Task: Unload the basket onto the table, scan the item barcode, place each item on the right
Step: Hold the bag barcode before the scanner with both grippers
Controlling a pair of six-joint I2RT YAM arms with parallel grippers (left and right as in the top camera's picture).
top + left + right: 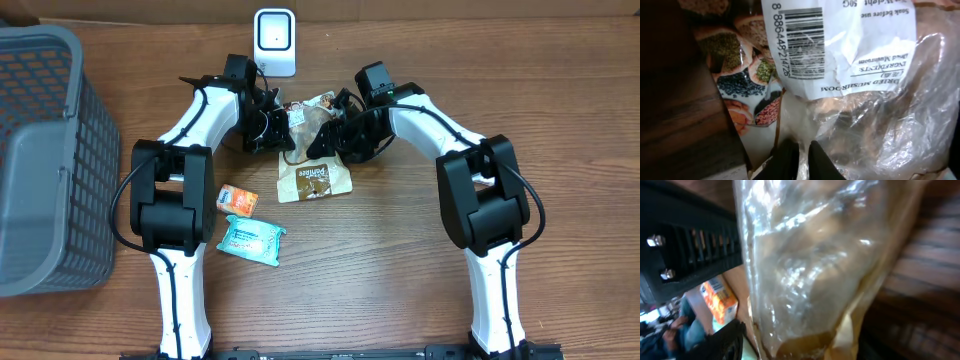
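Pinching bag (875,100) edge in pressed-together left gripper (801,157), at table's (400,280) 12 o'clock, just 6 o'clock of scanner (275,40). Right gripper (335,135) at bag's 3 o'clock: spread or clamped, cannot tell. Barcode (805,42) exposed; presenting to scanner seemingly left to do.

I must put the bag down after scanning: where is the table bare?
Bare table lies right of the right arm and, nearer the front, between it and the left arm. Crowded: around the scanner, mushroom bag, brown packet and blue pack.
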